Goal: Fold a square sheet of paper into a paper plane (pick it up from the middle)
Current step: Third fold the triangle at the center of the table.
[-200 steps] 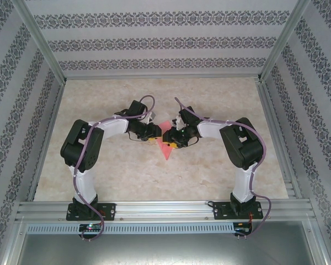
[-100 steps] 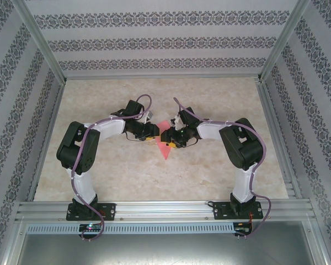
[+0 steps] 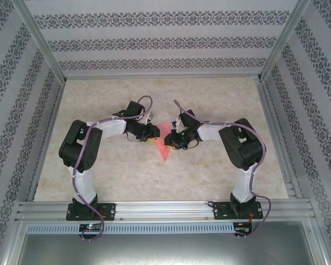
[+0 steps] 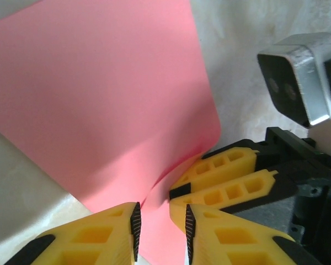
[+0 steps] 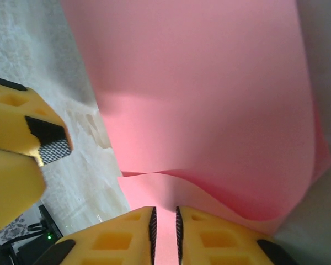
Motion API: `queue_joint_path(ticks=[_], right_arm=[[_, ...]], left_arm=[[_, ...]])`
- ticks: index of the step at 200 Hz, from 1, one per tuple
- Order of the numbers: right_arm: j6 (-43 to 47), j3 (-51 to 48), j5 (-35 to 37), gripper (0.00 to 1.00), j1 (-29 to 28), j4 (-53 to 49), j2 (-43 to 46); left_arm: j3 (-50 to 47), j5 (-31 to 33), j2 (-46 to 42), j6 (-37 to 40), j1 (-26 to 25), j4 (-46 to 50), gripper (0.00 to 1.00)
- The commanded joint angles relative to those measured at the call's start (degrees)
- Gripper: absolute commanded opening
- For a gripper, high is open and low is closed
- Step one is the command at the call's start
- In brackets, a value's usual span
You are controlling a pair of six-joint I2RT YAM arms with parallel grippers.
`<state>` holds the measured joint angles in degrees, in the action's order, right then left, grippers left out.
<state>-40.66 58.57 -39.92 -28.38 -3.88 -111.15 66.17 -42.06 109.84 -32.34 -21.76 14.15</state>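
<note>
Both hands meet over the middle of the table (image 3: 127, 176), and the pink sheet of paper (image 3: 165, 150) lies between them, its near corner pointing toward the arm bases. The right hand (image 5: 165, 222) has its fingers almost together, closing on a raised curl at the paper's edge. The left hand (image 4: 161, 223) shows a narrow slot between its fingers with paper running through it, and I cannot tell whether it truly grips.
</note>
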Motion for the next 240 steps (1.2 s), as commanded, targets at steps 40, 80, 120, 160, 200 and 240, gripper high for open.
queue_joint_path(ticks=[40, 80, 120, 160, 200, 240], right_arm=[[-0.29, -1.09, 0.36, 0.1, -0.27, -0.25, -1.14], [-0.47, -1.21, 0.08, 0.06, -0.33, 0.32, -1.36], [-0.52, -1.43, -0.31, 0.01, -0.18, 0.67, -1.4], [-0.73, -1.51, -0.66, 0.0, -0.27, 1.04, -1.26], [-1.46, -1.63, -0.94, 0.0, -0.18, 1.91, -1.06], [-2.04, -1.93, -1.64, 0.0, -0.18, 3.0, -0.29]], left_arm=[[0.68, -1.38, 2.75, 0.68, -2.12, 0.03, 0.27], [1.27, -1.07, 2.69, 2.43, -3.26, 2.3, 0.26], [-0.25, -1.4, 2.84, 2.79, -3.55, 2.54, 0.23], [-0.04, -0.1, 3.44, 4.9, -3.73, 4.83, 0.22], [-0.08, 1.21, 4.02, 7.36, -3.95, 7.17, 0.22], [0.31, 4.27, 5.18, 9.71, -3.98, 9.88, 0.22]])
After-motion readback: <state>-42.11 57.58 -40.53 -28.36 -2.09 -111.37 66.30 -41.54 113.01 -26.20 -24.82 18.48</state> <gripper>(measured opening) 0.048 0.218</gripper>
